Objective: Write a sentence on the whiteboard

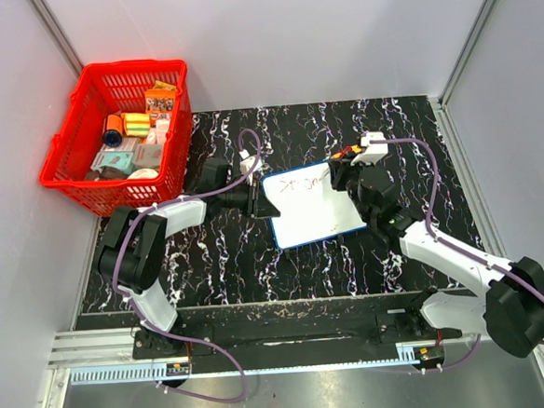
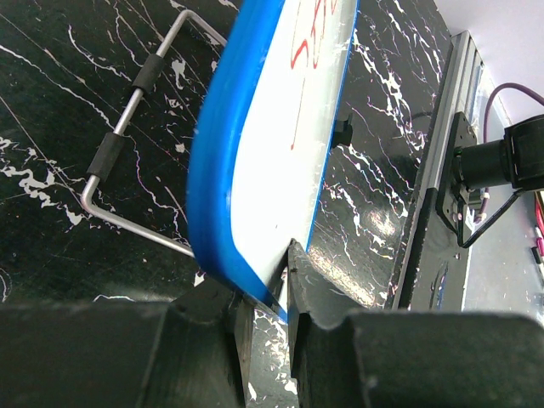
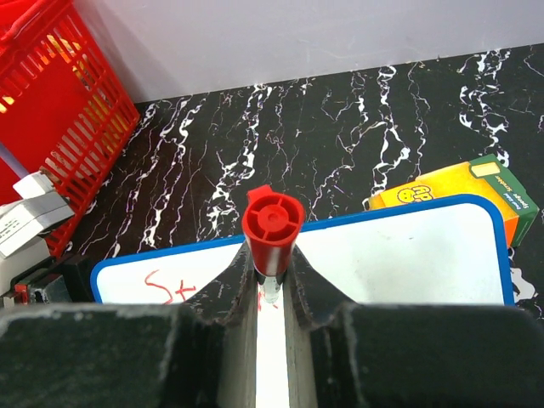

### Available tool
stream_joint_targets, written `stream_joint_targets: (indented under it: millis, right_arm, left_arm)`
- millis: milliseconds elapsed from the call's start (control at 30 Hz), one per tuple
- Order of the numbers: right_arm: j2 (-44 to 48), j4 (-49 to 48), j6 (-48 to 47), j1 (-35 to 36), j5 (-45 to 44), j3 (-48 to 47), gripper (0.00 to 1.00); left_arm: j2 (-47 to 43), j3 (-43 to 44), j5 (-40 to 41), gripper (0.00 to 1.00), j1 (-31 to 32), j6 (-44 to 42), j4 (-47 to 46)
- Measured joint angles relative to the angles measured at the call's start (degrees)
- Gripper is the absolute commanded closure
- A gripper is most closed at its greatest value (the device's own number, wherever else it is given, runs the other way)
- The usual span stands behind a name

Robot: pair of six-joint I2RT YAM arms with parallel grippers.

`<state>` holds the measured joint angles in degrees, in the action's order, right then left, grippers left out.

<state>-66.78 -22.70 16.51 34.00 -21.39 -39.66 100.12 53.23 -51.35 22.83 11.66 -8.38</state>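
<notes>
Gripping a red marker (image 3: 273, 223) between closed fingers, the right gripper (image 3: 270, 285) holds it with the blunt red end towards the wrist camera and the tip pointing down at the whiteboard (image 1: 314, 210). The tip itself is hidden behind the fingers, so I cannot tell whether it touches the white surface. The left gripper (image 2: 268, 297) is closed on the blue frame at the board's left edge, pinching it to steady it.

The board sits in the middle of the black marbled table (image 1: 351, 264), turned a little askew, between the two arms. An orange and green box (image 3: 463, 183) lies just at its far right corner, partly behind the frame. A red basket (image 1: 117, 131) full of small packets stands well apart at the far left.

The sentence (image 1: 305, 179) is only begun: a few red scrawled letters run along the top of the board from its left part and end near the marker. Most of the white is bare, so the writing step looks to be in hand and early.

The next move probably calls for carrying the tip rightward along the same line with light, even pressure, while the left grip stops the board from sliding or turning. Pressing too hard could push the board against the box.
</notes>
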Motion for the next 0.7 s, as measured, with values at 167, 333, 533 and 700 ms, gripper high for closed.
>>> stream_joint_targets:
  millis: [167, 333, 533, 700]
  right_arm:
    - [-0.11, 0.09, 0.02, -0.59, -0.44, -0.11, 1.00]
    - [-1.03, 0.11, 0.04, -1.18, -0.70, -0.52, 1.00]
    - [-1.88, 0.07, 0.09, -1.33, -1.51, -1.18, 1.00]
    - [-2.21, 0.07, 0.37, -1.53, -1.84, -1.20, 1.00]
  left_arm:
    - [0.00, 0.04, 0.00, 1.00, 0.04, -0.07, 0.00]
    - [0.00, 0.04, 0.02, 1.00, 0.07, -0.09, 0.00]
    - [0.00, 0.04, 0.02, 1.00, 0.09, -0.09, 0.00]
    - [0.00, 0.04, 0.02, 1.00, 0.11, -0.09, 0.00]
